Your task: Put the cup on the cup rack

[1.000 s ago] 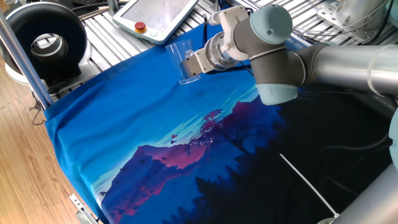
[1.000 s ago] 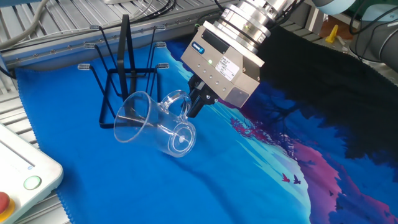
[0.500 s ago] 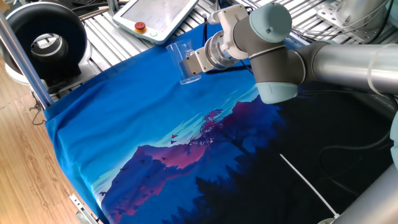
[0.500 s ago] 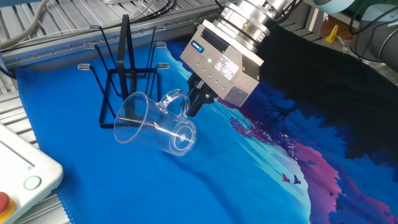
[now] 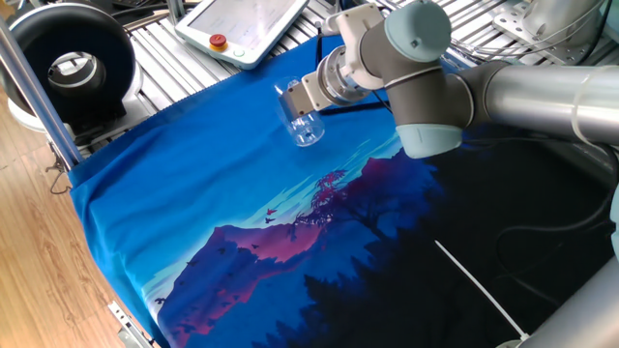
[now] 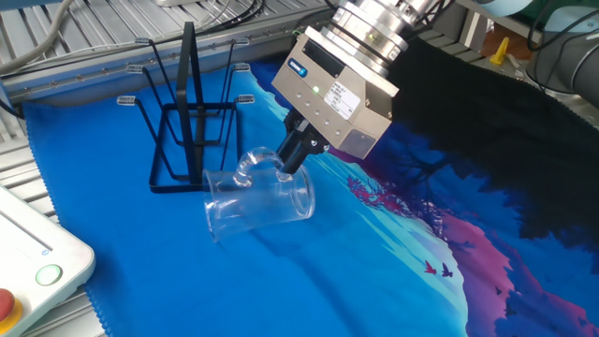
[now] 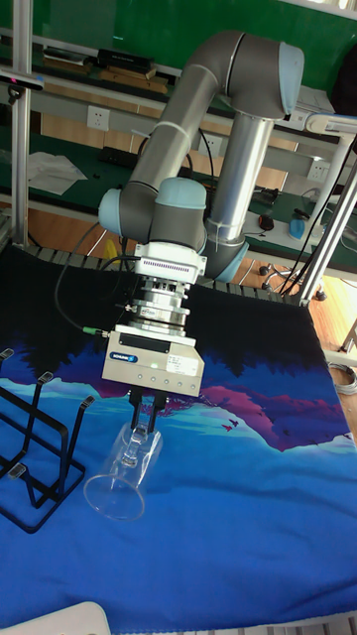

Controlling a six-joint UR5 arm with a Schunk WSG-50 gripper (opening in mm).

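The cup (image 6: 257, 201) is a clear glass mug hanging on its side just above the blue cloth, its mouth pointing left. My gripper (image 6: 292, 157) is shut on the cup's handle from above. In one fixed view the cup (image 5: 304, 124) shows below the gripper (image 5: 293, 102). The tall fixed view has the cup (image 7: 124, 468) dangling under the gripper (image 7: 144, 415), mouth toward the camera. The cup rack (image 6: 187, 122), black wire with thin upright pegs, stands on the cloth just left of the cup. The cup rack (image 7: 40, 446) also shows at the left edge of the tall fixed view.
A white pendant (image 5: 247, 24) with a red button lies on the slatted metal surface beyond the cloth; the pendant (image 6: 28, 271) is close to the cloth's far edge. A black round device (image 5: 68, 63) stands at the far left. A white cable (image 5: 474, 280) crosses the dark cloth.
The cup has swung in my gripper's fingers from a steep tilt to nearly horizontal. It now hangs slightly lower and right, still held by the handle.
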